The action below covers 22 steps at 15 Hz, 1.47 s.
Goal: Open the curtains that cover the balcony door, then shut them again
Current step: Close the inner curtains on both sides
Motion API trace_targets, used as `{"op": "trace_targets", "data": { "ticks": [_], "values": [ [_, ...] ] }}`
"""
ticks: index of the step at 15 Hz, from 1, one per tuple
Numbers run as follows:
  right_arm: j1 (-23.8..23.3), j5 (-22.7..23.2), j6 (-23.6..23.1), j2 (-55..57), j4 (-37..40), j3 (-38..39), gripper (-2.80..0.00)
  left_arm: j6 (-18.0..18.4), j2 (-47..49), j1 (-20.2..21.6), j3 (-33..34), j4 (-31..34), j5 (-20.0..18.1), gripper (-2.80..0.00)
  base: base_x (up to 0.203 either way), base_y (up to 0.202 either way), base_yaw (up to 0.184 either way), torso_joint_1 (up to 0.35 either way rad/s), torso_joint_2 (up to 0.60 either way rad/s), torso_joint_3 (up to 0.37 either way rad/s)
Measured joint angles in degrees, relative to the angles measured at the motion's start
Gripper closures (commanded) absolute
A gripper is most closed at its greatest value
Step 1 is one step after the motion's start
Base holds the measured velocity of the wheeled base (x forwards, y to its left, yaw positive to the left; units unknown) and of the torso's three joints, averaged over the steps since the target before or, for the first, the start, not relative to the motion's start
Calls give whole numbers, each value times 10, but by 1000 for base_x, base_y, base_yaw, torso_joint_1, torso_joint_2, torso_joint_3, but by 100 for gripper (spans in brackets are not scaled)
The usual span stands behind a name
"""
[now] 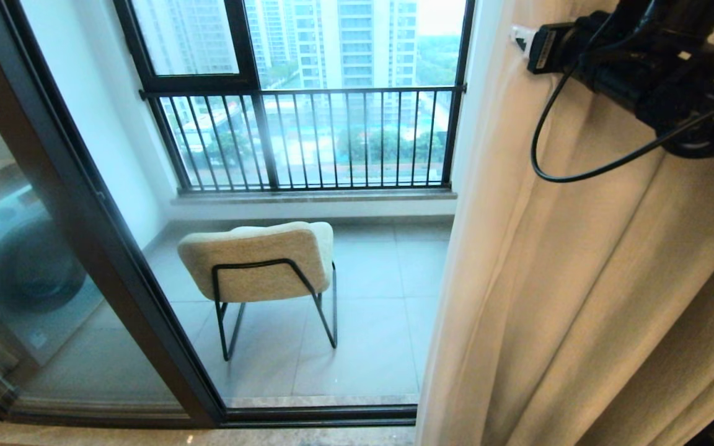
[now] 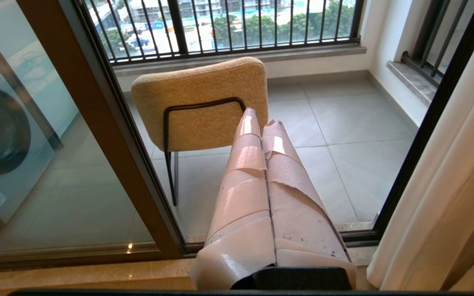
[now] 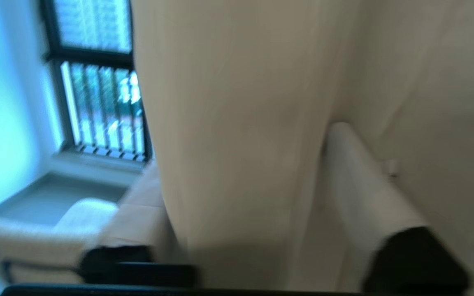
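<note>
Head view: high, angled down through the balcony door [image 1: 109, 248] onto the chair [image 1: 264, 266]. Left wrist view: lower, nearer, facing the same chair [image 2: 200, 102]. Right wrist view: close against the curtains [image 3: 228, 123], chair at its edge.

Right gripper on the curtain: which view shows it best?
Right wrist view: the curtains' fold runs between the right gripper's spread fingers. Head view shows mostly the arm against the fabric, fingers barely visible. Left wrist view shows just the curtain edge.
</note>
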Motion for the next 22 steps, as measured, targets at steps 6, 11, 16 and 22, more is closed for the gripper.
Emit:
{"op": "trace_targets", "data": {
  "ticks": [6,11,16,22],
  "values": [
    [0,-8,0,4,-71,-8,0,0,0,0,0,0,0,0,0,0,0,0,0,0],
    [0,-21,0,0,-72,-10,0,0,0,0,0,0,0,0,0,0,0,0,0,0],
    [-4,-20,1,-7,-67,-10,0,0,0,0,0,0,0,0,0,0,0,0,0,0],
    [-5,-20,1,-9,-66,-10,0,0,0,0,0,0,0,0,0,0,0,0,0,0]
  ]
}}
